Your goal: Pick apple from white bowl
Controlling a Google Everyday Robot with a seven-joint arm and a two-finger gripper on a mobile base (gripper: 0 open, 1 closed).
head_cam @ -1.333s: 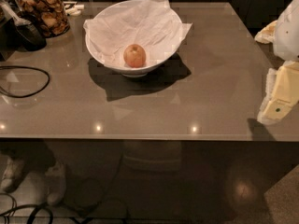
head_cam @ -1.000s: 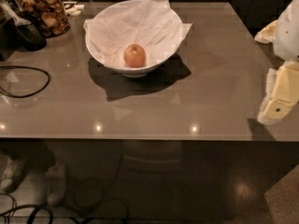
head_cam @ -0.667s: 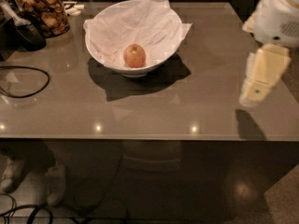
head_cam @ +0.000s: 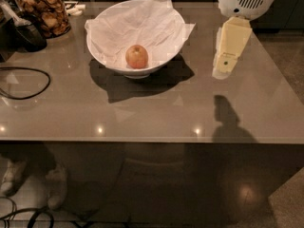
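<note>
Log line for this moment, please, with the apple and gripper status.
phase: pre-grasp | apple: in white bowl, on paper lining | gripper: over table, right of bowl, apart from it | grasp: none

Cream-yellow pincer (head_cam: 222,71) hangs beside white bowl (head_cam: 100,55) holding orange-red apple (head_cam: 137,56)

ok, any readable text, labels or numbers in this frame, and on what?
No readable text anywhere in the camera view.
tool, over the table right of the white bowl: no lettering, only one small dark spot.
glass jar: no label in view.
apple: no sticker in view.
</note>
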